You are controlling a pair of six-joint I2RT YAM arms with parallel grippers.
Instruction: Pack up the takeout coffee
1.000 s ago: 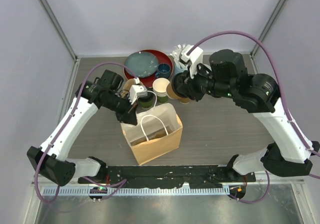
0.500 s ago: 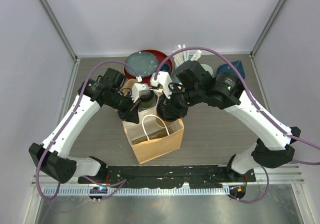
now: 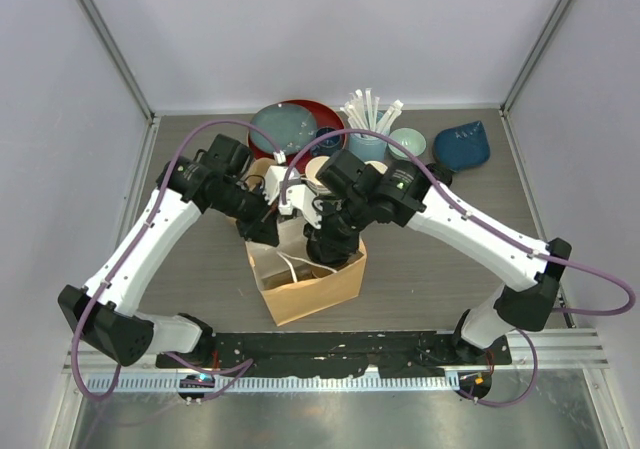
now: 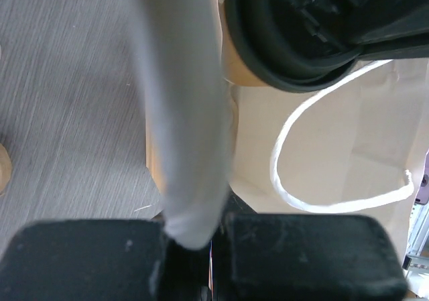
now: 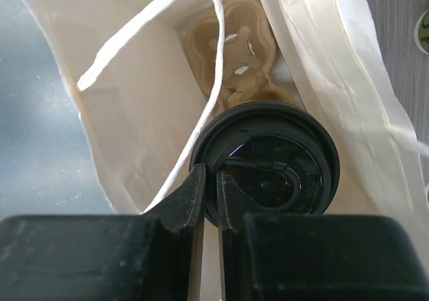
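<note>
While the left gripper (image 3: 262,233) is pressed together on the far-left rim of the paper bag (image 3: 320,294), holding it open, the bag stands upright on the table (image 3: 440,269) just beyond the arm bases. Right gripper (image 5: 211,187) reaches down into the bag mouth, fingers nearly together, pinching the rim of the black lid (image 5: 268,163) on the brown cup (image 4: 240,70). Cup is upright inside the bag, over a cardboard cup carrier (image 5: 231,53) lying at the bottom. White cord handle (image 4: 322,204) droops inside the bag beside the cup. Behind the bag: a lidless cup stack (image 3: 318,169), then a red plate (image 3: 332,124), blue cup of straws (image 3: 368,147), small green bowl (image 3: 407,141) and blue dish (image 3: 462,144) along the far edge.
</note>
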